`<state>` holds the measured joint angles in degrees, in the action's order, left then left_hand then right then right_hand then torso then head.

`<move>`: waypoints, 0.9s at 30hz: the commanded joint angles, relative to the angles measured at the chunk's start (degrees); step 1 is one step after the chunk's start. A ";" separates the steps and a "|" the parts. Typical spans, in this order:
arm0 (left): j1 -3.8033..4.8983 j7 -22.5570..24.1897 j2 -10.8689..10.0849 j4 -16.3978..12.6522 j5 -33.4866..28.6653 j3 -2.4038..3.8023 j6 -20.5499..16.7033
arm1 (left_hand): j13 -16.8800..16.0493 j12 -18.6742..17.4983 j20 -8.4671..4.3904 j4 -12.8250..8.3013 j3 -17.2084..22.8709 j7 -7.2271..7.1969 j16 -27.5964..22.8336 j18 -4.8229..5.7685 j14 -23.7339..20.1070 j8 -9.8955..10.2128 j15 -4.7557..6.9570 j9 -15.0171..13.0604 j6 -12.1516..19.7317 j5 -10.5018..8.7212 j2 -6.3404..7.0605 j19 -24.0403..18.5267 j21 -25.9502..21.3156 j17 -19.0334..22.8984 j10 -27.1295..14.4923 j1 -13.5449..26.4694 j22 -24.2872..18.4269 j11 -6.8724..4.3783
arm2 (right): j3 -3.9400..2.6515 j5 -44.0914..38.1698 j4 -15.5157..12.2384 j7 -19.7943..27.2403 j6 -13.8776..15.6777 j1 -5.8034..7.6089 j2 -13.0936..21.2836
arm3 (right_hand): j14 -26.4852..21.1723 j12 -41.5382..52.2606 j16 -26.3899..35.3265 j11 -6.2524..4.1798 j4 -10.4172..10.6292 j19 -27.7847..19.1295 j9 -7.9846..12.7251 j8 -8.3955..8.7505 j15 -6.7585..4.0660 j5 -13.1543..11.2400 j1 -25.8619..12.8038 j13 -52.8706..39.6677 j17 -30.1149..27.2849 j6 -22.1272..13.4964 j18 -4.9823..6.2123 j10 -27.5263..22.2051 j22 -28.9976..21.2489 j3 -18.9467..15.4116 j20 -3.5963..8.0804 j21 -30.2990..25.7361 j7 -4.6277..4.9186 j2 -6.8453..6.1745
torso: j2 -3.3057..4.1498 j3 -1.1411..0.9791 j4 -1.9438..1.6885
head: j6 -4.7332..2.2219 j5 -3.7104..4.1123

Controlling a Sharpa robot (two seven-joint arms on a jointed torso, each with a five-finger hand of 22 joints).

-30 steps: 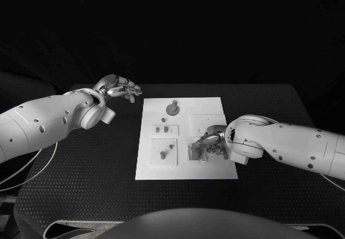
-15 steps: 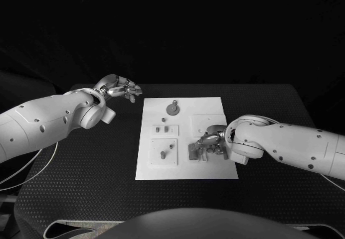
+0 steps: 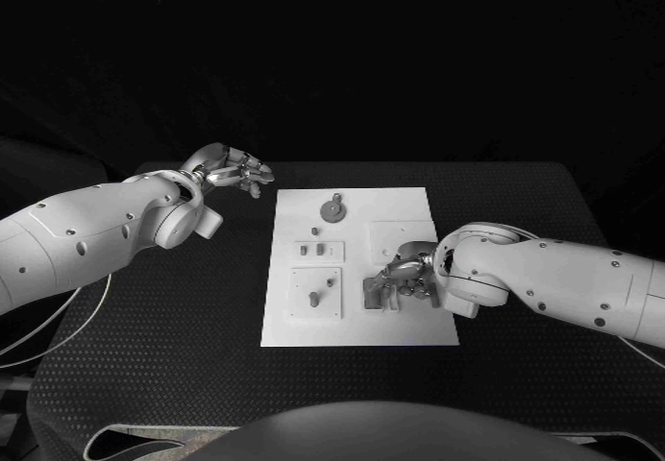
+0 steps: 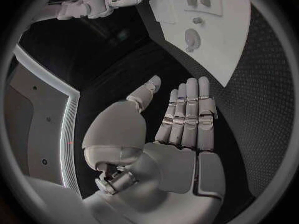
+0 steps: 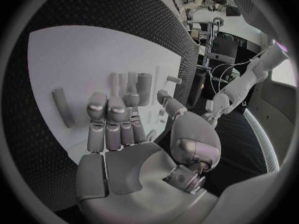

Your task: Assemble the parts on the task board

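white task board (image 3: 354, 331) carries small grey parts (image 3: 316, 295)

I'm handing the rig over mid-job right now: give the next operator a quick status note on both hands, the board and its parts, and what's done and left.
Left hand: open, fingers straight, holding nothing, off the far left corner of the white rectangular task board.
Right hand: fingers curled down over the small grey parts at the board's right middle; I cannot tell if it grips one.
Parts: a round grey disc piece lies at the board's far end; small grey pieces and a pin sit left of centre.
Done: cannot tell.
Left: seating the parts under the right hand, probably the others too.
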<state>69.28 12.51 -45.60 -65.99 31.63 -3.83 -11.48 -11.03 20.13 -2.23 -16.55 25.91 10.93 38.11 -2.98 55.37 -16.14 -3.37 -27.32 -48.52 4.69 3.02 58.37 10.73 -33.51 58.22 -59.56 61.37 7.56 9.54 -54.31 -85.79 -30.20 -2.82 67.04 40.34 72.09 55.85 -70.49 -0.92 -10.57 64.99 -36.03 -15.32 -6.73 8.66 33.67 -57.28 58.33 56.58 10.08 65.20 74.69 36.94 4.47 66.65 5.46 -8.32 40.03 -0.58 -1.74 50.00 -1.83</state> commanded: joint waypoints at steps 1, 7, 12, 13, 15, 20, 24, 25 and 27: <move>0.07 0.26 0.10 -0.05 -0.36 0.04 0.70 | -0.07 0.30 -0.11 0.08 -0.03 -0.37 -0.29 -0.54 0.08 -0.27 0.01 0.07 -0.05 0.20 0.01 0.29 0.20 -0.08 -0.30 0.58 0.08 -0.04 | 0.03 -1.61 -0.16 0.67 0.70 -0.09 0.27 | -0.32 0.03 0.25 0.14 0.49 -0.38 -0.01 0.11 -0.12 -0.01 -0.01 0.10 0.05 -0.08 4.92 -0.33 -0.09 0.01 0.01 -0.31 0.19 -0.76 | 0.01 -0.02 0.00 | 0.00 0.09; 0.07 0.30 0.13 -0.01 -0.36 0.04 0.72 | -0.08 0.31 -0.11 0.08 -0.02 -0.37 -0.31 -0.54 0.08 -0.27 0.01 0.08 -0.05 0.20 -0.01 0.29 0.19 -0.10 -0.31 0.60 0.08 -0.04 | 0.01 -3.38 -1.64 2.13 1.91 -0.08 2.36 | -0.27 0.13 0.23 0.10 0.43 -0.31 -0.12 0.00 -0.15 -0.03 0.42 0.10 0.10 0.03 4.92 -0.29 -0.06 0.22 0.06 -0.27 0.15 -0.30 | -0.01 -0.01 -0.02 | -0.03 0.21; 0.07 0.32 0.02 -0.04 -0.36 0.04 0.68 | -0.08 0.32 -0.12 0.09 -0.01 -0.37 -0.31 -0.54 0.08 -0.28 0.01 0.08 -0.05 0.21 -0.03 0.29 0.19 -0.12 -0.31 0.60 0.09 -0.04 | -0.06 -3.90 -3.83 3.30 3.94 0.19 5.01 | -0.15 0.29 0.21 0.07 -0.16 -0.20 -0.24 -0.08 -0.18 -0.07 1.07 0.12 0.14 0.07 4.92 -0.14 0.01 0.18 0.10 -0.16 0.11 0.29 | -0.03 -0.02 0.06 | -0.18 0.21; 0.07 0.33 0.01 -0.06 -0.36 0.04 0.65 | -0.09 0.32 -0.12 0.09 -0.01 -0.37 -0.31 -0.54 0.08 -0.28 0.01 0.08 -0.05 0.20 -0.03 0.29 0.19 -0.12 -0.31 0.60 0.09 -0.04 | -0.11 -4.04 -4.22 3.53 4.14 0.34 5.57 | -0.10 0.33 0.20 0.06 -0.31 -0.17 -0.27 -0.11 -0.18 -0.08 1.19 0.13 0.14 0.10 4.92 -0.09 0.02 0.13 0.11 -0.14 0.10 0.43 | -0.03 -0.01 0.08 | -0.28 0.26; 0.07 0.30 0.01 -0.04 -0.36 0.04 0.55 | -0.09 0.32 -0.12 0.09 0.00 -0.37 -0.32 -0.54 0.09 -0.28 0.01 0.08 -0.06 0.21 -0.04 0.29 0.19 -0.13 -0.31 0.60 0.10 -0.04 | -0.33 -4.16 -4.91 3.65 4.30 0.76 6.80 | 0.03 0.42 0.17 0.03 -0.63 -0.09 -0.33 -0.17 -0.20 -0.08 1.41 0.14 0.15 0.17 4.92 0.05 0.05 0.01 0.12 -0.07 0.07 0.62 | -0.03 0.01 0.10 | -0.35 0.30; 0.07 0.31 -0.08 -0.11 -0.36 0.04 0.59 | -0.10 0.35 -0.13 0.08 0.02 -0.37 -0.32 -0.55 0.10 -0.29 0.02 0.09 -0.06 0.21 -0.07 0.30 0.19 -0.15 -0.30 0.59 0.11 -0.05 | -0.48 -5.43 -4.63 5.18 0.33 2.24 9.46 | 1.04 0.74 0.06 -0.17 -1.64 0.57 -0.58 -0.52 -0.31 -0.08 2.12 0.44 0.05 0.77 4.92 1.30 0.15 -0.46 0.09 0.32 -0.14 2.02 | -0.04 0.00 0.08 | -0.51 0.55; 0.07 0.26 -0.07 -0.11 -0.36 0.04 0.63 | -0.11 0.36 -0.13 0.08 0.02 -0.37 -0.33 -0.55 0.11 -0.30 0.02 0.09 -0.06 0.21 -0.05 0.30 0.19 -0.17 -0.30 0.61 0.11 -0.05 | -0.47 -7.53 -4.03 4.15 -2.39 2.42 11.05 | 1.67 0.65 0.13 -0.39 -2.19 0.87 -0.76 -0.90 -0.44 -0.05 2.27 0.82 -0.11 1.57 4.92 2.10 0.23 -0.75 -0.02 0.52 -0.38 3.02 | -0.05 0.04 0.05 | -0.63 0.66; 0.07 0.25 -0.05 -0.12 -0.36 0.04 0.64 | -0.11 0.36 -0.12 0.08 0.02 -0.37 -0.33 -0.55 0.11 -0.30 0.02 0.09 -0.06 0.21 -0.05 0.30 0.19 -0.17 -0.30 0.61 0.12 -0.05 | -0.46 -8.25 -3.74 3.85 -2.91 2.42 11.28 | 1.69 0.64 0.14 -0.39 -2.20 0.88 -0.76 -0.90 -0.44 -0.05 2.24 0.84 -0.12 1.59 4.92 2.12 0.23 -0.78 -0.02 0.53 -0.39 3.05 | -0.03 0.05 0.04 | -0.61 0.79; 0.07 0.29 -0.03 -0.12 -0.36 0.04 0.65 | -0.11 0.37 -0.12 0.08 0.01 -0.37 -0.33 -0.55 0.11 -0.30 0.02 0.09 -0.06 0.20 -0.05 0.31 0.20 -0.18 -0.30 0.62 0.12 -0.05 | -0.46 -9.52 -3.19 3.13 -4.56 2.41 11.62 | 1.89 0.62 0.13 -0.46 -2.24 0.98 -0.78 -0.97 -0.50 -0.05 2.11 0.94 -0.15 1.78 4.92 2.35 0.26 -0.90 -0.05 0.59 -0.46 3.40 | 0.02 0.04 0.01 | -0.67 0.91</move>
<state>69.29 12.46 -45.70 -65.98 31.63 -3.83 -11.44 -11.07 20.13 -2.23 -16.55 25.91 10.93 38.11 -2.63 55.37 -16.14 -3.37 -27.28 -48.52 4.69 3.02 58.37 10.73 -33.61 58.22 -59.56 61.41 7.56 9.08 -60.03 -89.25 -26.66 -2.74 69.50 51.85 73.61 56.40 -70.50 -1.44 -12.60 65.63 -36.74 -16.02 -7.16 8.66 35.70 -56.39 58.26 57.88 10.16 67.18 74.86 36.04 4.49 67.01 5.03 -5.50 39.99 -0.57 -1.67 49.38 -1.08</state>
